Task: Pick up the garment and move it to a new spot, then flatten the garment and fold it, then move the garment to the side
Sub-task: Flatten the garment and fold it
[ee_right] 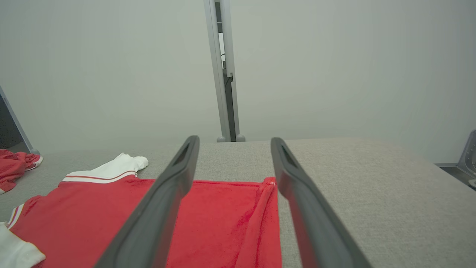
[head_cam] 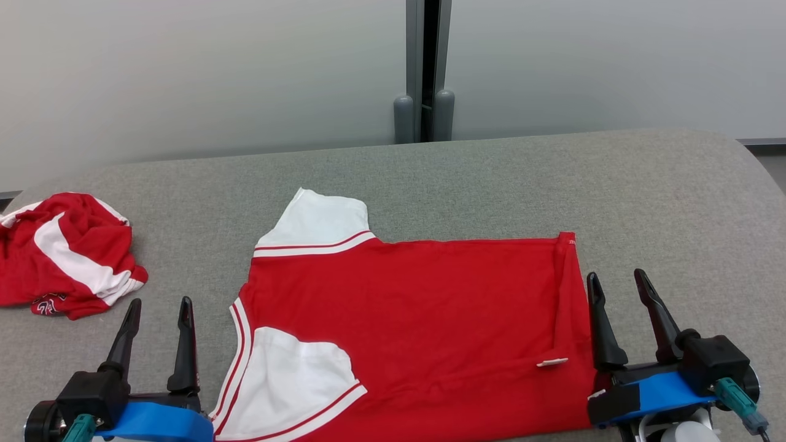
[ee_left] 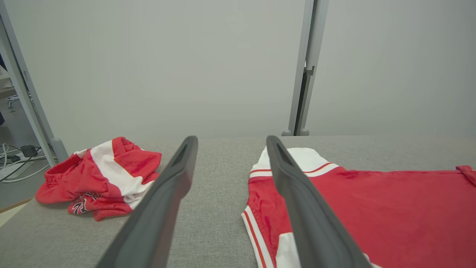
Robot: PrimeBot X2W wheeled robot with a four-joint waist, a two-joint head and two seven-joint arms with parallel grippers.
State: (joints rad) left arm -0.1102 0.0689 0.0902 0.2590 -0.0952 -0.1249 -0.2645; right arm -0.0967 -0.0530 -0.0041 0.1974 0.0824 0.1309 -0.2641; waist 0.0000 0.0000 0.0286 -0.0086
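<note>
The garment [head_cam: 417, 319], a red shirt with white sleeves, lies spread flat across the middle of the grey table [head_cam: 491, 178], collar to the left and hem to the right. It also appears in the left wrist view as the garment [ee_left: 390, 208] and in the right wrist view as the garment [ee_right: 219, 219]. My left gripper [head_cam: 159, 304] stands open just left of the collar, empty, as does the same left gripper [ee_left: 231, 139]. Just off the hem my right gripper [head_cam: 615, 275] is open and empty too, its fingers spread wide as my right gripper [ee_right: 234, 139].
A second red-and-white garment [head_cam: 61, 255] lies crumpled at the table's left edge, also seen as a crumpled heap [ee_left: 100, 178]. A grey wall with a vertical post [head_cam: 424, 67] backs the table. Bare grey surface stretches behind and to the right of the shirt.
</note>
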